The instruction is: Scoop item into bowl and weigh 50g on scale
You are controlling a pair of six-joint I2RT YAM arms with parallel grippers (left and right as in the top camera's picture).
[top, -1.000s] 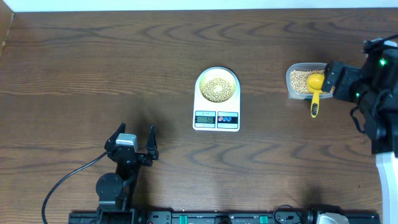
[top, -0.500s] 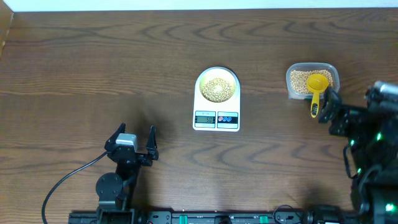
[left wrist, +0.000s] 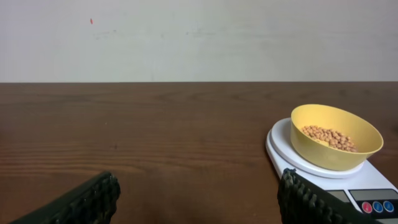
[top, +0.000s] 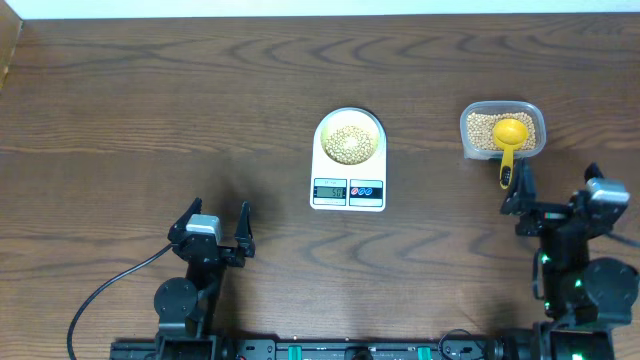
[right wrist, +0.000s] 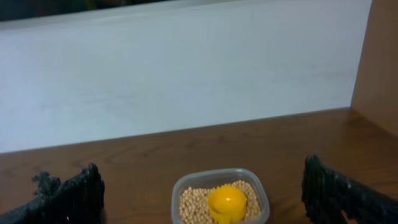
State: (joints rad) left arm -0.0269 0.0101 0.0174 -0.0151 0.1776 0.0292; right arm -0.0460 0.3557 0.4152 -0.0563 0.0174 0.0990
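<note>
Beans: 1 small heap of beans (top: 348, 143) lies in the bowl (top: 325, 128); the main stock fills the tub (top: 465, 135) at the right of the table (top: 150, 100).
Bowl: sits upright on the scale (top: 347, 203), at its far end.
Display: lit (top: 330, 190), digits too small to read, so I cannot tell how near 50 g it is.
Scoop: the scoop (top: 510, 135) has its cup resting on the beans in the tub, and its handle sticks out over the near rim toward the right gripper.
Left gripper: left gripper (top: 220, 210) has its jaws wide and holds nothing, well apart from the scale.
Right gripper: right gripper (top: 556, 185) has its jaws wide and holds nothing, well above the scoop handle and not touching it.
Handling, beans: likely hard, smooth and light; they will roll and scatter, so lift them with the scoop, never with the fingers.
Handling, scoop: probably stiff, light plastic; take the handle near its free end and keep the cup level.
Handling, bowl: light and likely to slide on the smooth scale; tip beans in gently, without nudging it.
</note>
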